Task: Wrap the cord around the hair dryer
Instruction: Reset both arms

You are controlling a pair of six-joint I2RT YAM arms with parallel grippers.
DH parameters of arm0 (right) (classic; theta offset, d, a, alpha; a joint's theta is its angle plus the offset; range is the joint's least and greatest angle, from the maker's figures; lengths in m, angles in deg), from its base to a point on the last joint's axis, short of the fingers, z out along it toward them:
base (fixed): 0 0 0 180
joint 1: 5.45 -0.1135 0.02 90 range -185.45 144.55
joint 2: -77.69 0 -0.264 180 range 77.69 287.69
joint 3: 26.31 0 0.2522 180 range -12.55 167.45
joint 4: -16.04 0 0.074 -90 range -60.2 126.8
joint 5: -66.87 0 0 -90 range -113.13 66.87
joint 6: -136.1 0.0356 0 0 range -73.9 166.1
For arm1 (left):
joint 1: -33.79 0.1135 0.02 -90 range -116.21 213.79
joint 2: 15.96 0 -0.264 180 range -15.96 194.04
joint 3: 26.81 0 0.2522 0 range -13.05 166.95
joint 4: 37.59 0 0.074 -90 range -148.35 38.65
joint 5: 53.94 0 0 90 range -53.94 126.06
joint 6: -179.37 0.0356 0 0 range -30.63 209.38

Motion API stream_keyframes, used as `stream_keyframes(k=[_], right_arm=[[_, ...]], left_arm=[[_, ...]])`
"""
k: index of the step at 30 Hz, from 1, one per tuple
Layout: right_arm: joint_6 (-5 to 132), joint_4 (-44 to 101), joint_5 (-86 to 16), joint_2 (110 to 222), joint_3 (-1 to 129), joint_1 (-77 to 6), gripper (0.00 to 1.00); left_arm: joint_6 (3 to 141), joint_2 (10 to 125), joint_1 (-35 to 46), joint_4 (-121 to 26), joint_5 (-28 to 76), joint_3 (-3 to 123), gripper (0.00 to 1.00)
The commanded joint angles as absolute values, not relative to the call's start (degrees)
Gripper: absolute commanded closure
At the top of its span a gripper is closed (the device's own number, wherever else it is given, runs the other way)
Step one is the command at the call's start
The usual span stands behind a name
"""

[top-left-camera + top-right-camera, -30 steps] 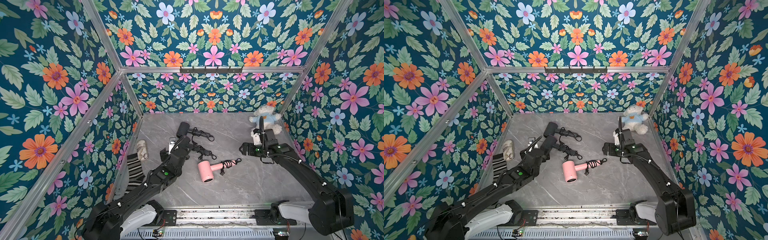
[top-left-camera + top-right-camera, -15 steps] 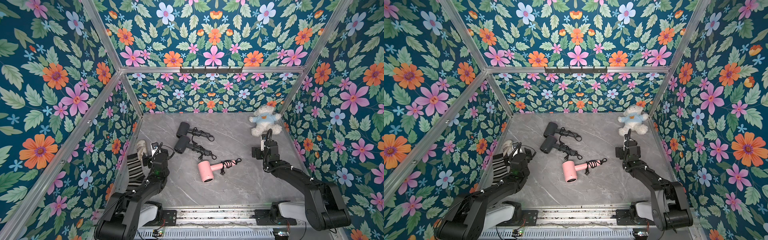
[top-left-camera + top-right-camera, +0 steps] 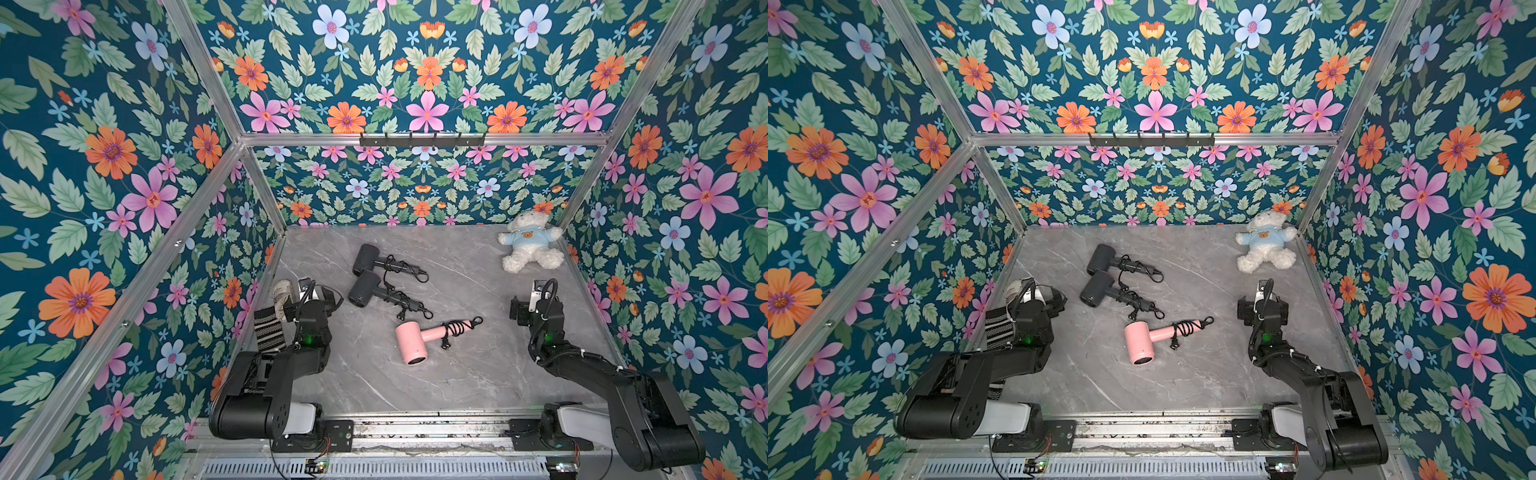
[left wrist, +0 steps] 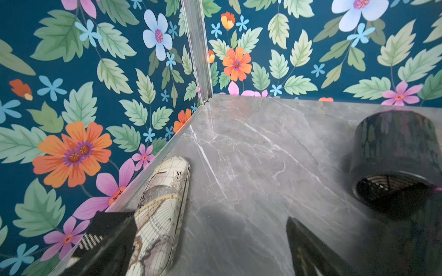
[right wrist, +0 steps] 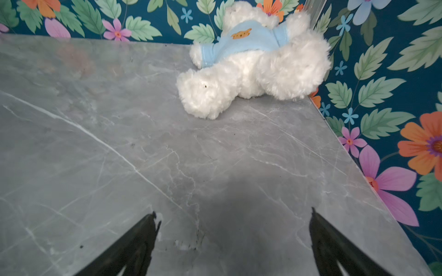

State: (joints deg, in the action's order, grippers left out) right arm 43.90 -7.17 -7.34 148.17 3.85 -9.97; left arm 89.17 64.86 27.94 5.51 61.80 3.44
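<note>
Left hand (image 4: 203,218), right hand (image 5: 232,211): jaws wide, empty

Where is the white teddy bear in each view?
In a top view: teddy bear, far right corner.
In a top view: same far right corner.
Left wrist: not in it.
Right wrist: in that corner, against the floral wall.
Shared landmark: grey marble table.

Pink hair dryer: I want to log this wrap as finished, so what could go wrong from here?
The cord is coiled only near the handle end of the pink hair dryer, with its plug loose beside it; a lift may let the coil slip off. The nearer black dryer has its cord end close to the pink head, so moving either could snag both.
</note>
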Motion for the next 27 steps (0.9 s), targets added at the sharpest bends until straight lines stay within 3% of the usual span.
stream_keyframes(k=[1, 12, 27], right_arm=[[46.3, -14.0, -10.2, 147.3, 2.6, -9.0, 0.01], [46.5, -31.9, -14.9, 161.7, 1.4, -8.1, 0.01], [51.9, -24.2, -15.8, 160.7, 4.0, -4.1, 0.01]], left_arm=[[87.4, 67.3, 28.3, 9.7, 58.7, 4.4, 0.01], [88.2, 73.2, 28.3, 11.4, 56.6, 6.2, 0.01], [87.3, 73.8, 29.7, 10.0, 54.4, 7.3, 0.01]])
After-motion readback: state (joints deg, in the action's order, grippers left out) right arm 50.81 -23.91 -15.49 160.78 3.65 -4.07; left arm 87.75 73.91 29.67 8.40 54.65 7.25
